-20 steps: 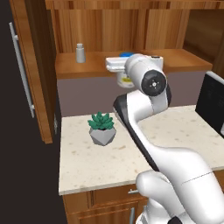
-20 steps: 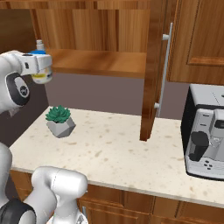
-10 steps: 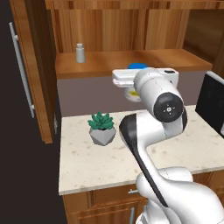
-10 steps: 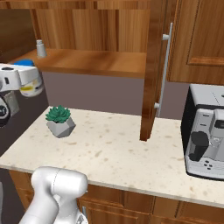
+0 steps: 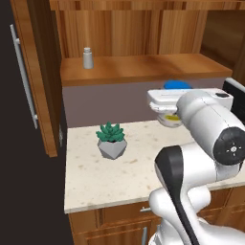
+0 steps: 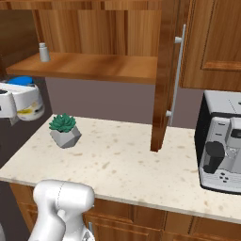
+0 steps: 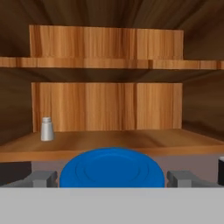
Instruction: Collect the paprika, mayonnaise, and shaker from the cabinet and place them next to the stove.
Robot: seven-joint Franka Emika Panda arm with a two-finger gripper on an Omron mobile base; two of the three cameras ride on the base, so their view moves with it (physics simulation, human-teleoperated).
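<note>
Low in the hand view, the mayonnaise sits between the gripper's wide-spread jaws; a loose squeeze could drop it onto the counter.

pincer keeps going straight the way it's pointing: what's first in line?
Probably the cabinet back panel above the lower shelf. The pincer straddles the mayonnaise; the shaker sits off to the left, likely missed. Depth unclear.
</note>
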